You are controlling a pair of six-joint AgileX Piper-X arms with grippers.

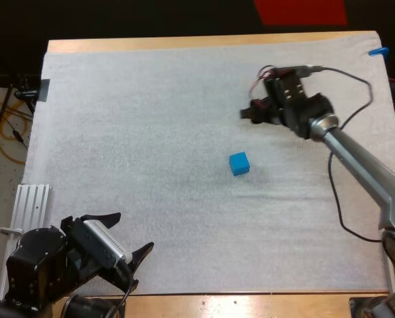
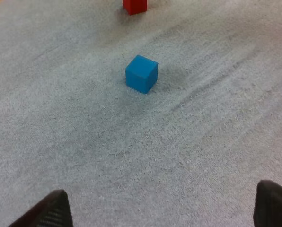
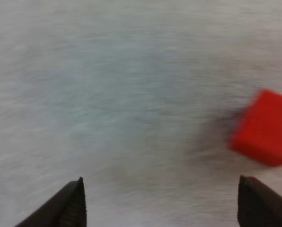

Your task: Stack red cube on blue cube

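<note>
Looks like the approach: right gripper [image 3: 160, 179], released, hovers just beside the red cube [image 3: 264, 127] and should centre, then clench.

Soft, even light from above keeps the white mat [image 1: 151, 132] bright. The blue cube [image 2: 141, 73] and red cube [image 3: 264, 127] cast faint, short shadows. Beyond the counter [image 1: 184, 44], along the high view's top, all is dark but for a red patch.

The left gripper [image 1: 136, 232] is being held with its fingers [image 2: 56, 210] spread wide apart, while the right gripper [image 1: 246, 114] is being held out on the extended right arm [image 1: 363, 165], jaws slightly less wide.
</note>
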